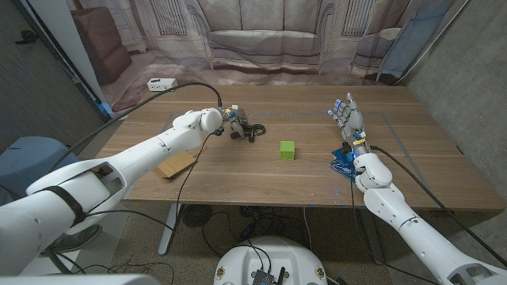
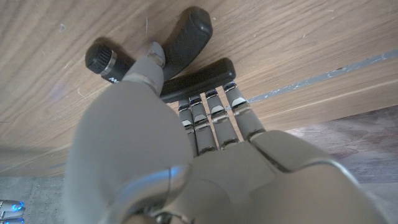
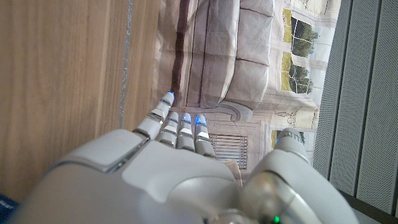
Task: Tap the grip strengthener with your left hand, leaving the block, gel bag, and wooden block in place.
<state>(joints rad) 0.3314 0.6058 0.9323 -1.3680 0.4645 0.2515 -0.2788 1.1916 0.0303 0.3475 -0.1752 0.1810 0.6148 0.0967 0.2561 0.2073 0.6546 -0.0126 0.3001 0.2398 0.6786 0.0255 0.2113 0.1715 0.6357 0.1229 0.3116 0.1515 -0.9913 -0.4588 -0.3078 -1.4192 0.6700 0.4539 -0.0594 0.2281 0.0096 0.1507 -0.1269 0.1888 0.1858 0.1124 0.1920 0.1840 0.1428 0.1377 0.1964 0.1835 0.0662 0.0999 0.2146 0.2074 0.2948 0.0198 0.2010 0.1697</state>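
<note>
The black grip strengthener (image 1: pixel 251 131) lies on the wooden table (image 1: pixel 238 178) left of centre. My left hand (image 1: pixel 232 119) is right at its near end, fingers closed on it. In the left wrist view the fingertips (image 2: pixel 214 102) lie on one black handle of the grip strengthener (image 2: pixel 189 31) and the thumb reaches to its knob. The hand (image 2: pixel 186 162) holds the grip strengthener. A green block (image 1: pixel 287 150) sits mid-table. My right hand (image 1: pixel 349 120) stands at the right with fingers up and apart, empty, just behind the blue gel bag (image 1: pixel 342 163). The tan wooden block (image 1: pixel 174 164) lies under my left forearm.
A white power strip (image 1: pixel 162 84) rests at the table's far left corner. A sofa backdrop hangs behind the table. The right hand (image 3: pixel 174 168) faces that backdrop past the table's edge.
</note>
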